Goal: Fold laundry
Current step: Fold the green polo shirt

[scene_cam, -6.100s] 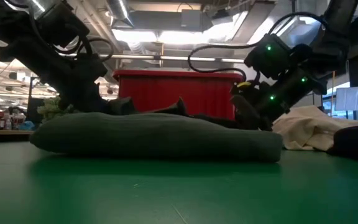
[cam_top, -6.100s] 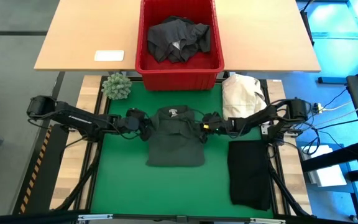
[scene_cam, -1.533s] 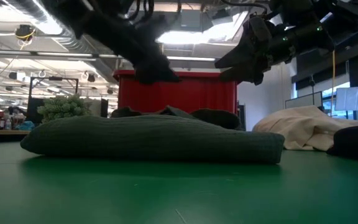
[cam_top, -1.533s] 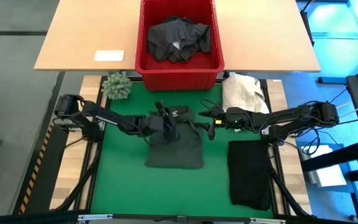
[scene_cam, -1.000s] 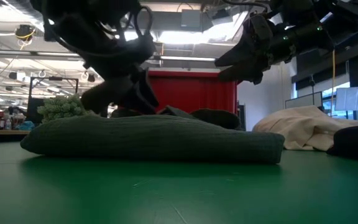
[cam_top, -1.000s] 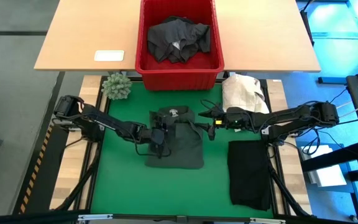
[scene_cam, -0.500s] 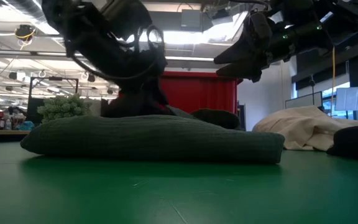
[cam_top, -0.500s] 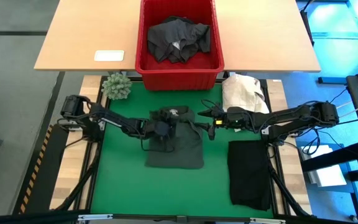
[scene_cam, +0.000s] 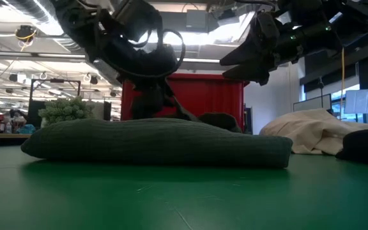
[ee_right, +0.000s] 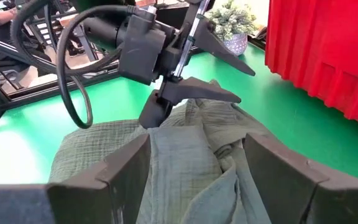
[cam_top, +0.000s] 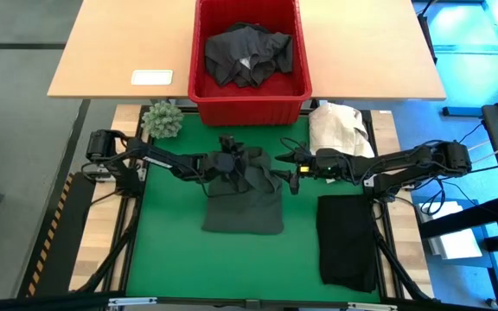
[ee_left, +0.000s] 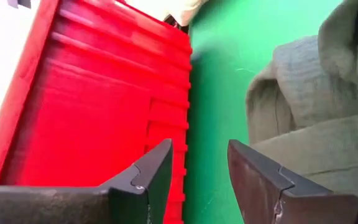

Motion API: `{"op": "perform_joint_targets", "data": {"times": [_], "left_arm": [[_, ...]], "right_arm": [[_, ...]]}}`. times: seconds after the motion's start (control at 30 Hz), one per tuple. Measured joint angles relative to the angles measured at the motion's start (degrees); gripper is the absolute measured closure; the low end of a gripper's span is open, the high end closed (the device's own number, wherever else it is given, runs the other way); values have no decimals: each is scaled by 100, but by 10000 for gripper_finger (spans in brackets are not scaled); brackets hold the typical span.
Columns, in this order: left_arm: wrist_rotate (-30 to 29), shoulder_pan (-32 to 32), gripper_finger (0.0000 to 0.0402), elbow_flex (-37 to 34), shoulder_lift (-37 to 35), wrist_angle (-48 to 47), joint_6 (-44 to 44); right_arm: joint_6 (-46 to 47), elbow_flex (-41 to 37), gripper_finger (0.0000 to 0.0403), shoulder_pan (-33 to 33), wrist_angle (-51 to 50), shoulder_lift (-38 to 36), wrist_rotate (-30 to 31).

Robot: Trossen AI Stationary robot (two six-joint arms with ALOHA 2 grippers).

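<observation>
**Both my grippers at the far edge of the dark green garment**

I have a dark green garment [cam_top: 245,200] lying partly folded in the middle of the green mat [cam_top: 171,250], its near part flat and its far edge bunched up in loose folds close to the red basket [cam_top: 249,102]. My left gripper [cam_top: 234,161] sits right at that bunched far edge; seen from my right wrist, its fingers [ee_right: 197,89] stand spread apart, the lower one touching the cloth [ee_right: 185,155], with nothing pinched between them. From my left wrist I see my own fingertips [ee_left: 157,165] parted, with the red basket wall [ee_left: 92,118] on one side and the rumpled green fabric [ee_left: 303,118] on the other.

My right gripper [cam_top: 285,167] hovers just beside the garment's far right corner, clear of the cloth, its fingers [ee_right: 278,171] held wide apart and empty. In the low view it hangs above the fabric [scene_cam: 165,142], in front of the basket [scene_cam: 203,96].

More laundry waits elsewhere: a dark grey garment [cam_top: 249,52] crumpled inside the basket, and a black garment [cam_top: 347,240] folded flat on the right side of the mat. A cream-white cloth heap [cam_top: 335,130] lies by the mat's far right corner, and a small green plant [cam_top: 162,119] stands at its far left corner. A white card [cam_top: 152,77] rests on the wooden table [cam_top: 119,43] beyond
</observation>
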Motion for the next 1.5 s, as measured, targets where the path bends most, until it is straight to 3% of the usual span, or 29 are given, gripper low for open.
{"op": "perform_joint_targets", "data": {"times": [0.23, 0.37, 0.47, 0.67, 0.93, 1.1, 1.5], "left_arm": [[-288, -314, 253, 209, -42, -44, 38], [-217, -661, 253, 241, -174, -128, -71], [163, -847, 253, 241, -426, -434, -505], [1507, -814, 261, 241, -875, -883, -1931], [2174, -832, 270, 236, -920, -1317, -2702], [2166, -977, 270, 236, -920, -1347, -2766], [2301, -925, 270, 236, -919, -1342, -2835]], "right_arm": [[-521, -4, 141, 2, -88, -81, -161], [-966, 0, 141, 4, -196, -369, -638], [-1264, -2, 141, 7, -628, -574, -975], [-1427, -2, 141, 147, -1361, -613, -1419], [-1660, -3, 141, 1132, -1750, -446, -867], [-1526, -4, 141, 1632, -1906, -444, -212], [-1357, -4, 141, 1762, -2041, -442, -77]]}}
